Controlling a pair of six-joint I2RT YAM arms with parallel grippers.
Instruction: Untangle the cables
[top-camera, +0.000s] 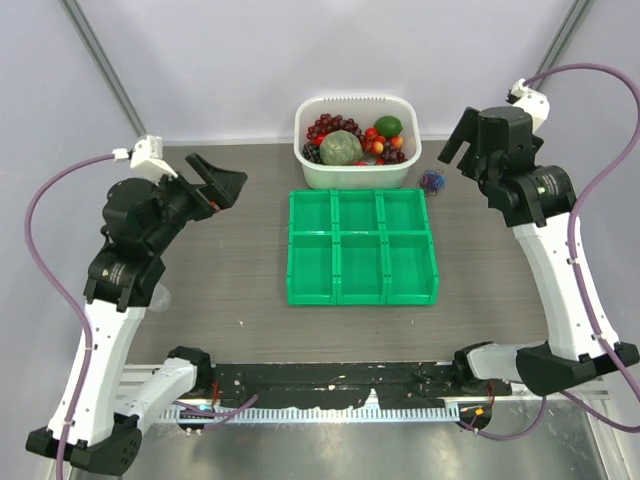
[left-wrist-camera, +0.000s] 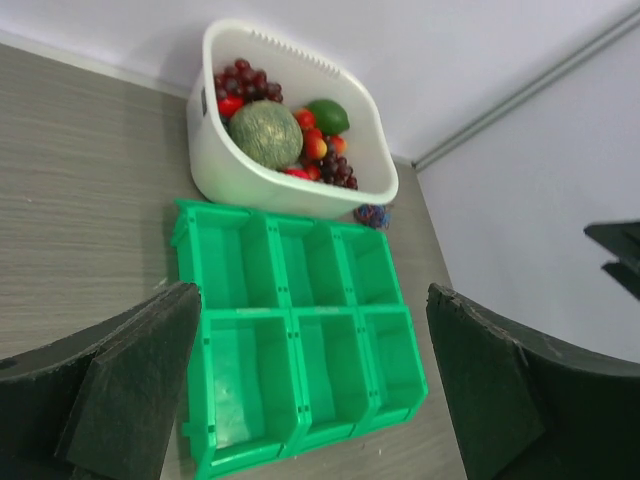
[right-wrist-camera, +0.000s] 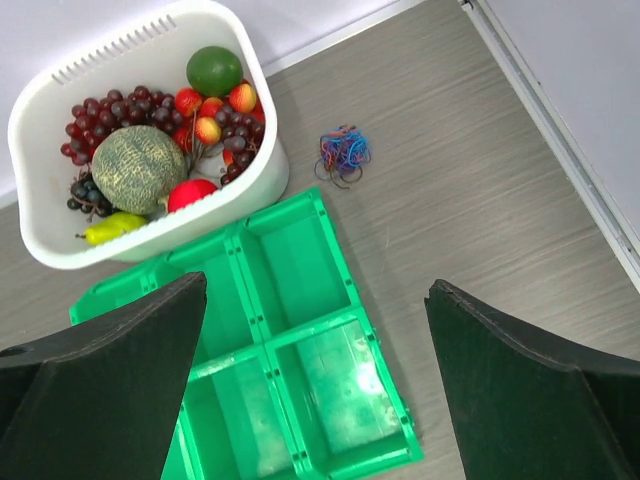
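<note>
The cables are one small multicolour clump (top-camera: 432, 181) of thin orange, blue, purple and teal cords lying on the table just right of the white basket. The clump also shows in the right wrist view (right-wrist-camera: 344, 156) and, small, in the left wrist view (left-wrist-camera: 372, 215). My left gripper (top-camera: 218, 183) is open and empty, held above the table left of the green tray. My right gripper (top-camera: 463, 142) is open and empty, raised just right of and above the clump. Neither gripper touches the cables.
A green tray (top-camera: 362, 288) with several compartments sits mid-table. Behind it stands a white basket (top-camera: 356, 176) of fruit: grapes, a melon, a lime, small red fruits. A grey wall and metal frame posts close off the back and right side.
</note>
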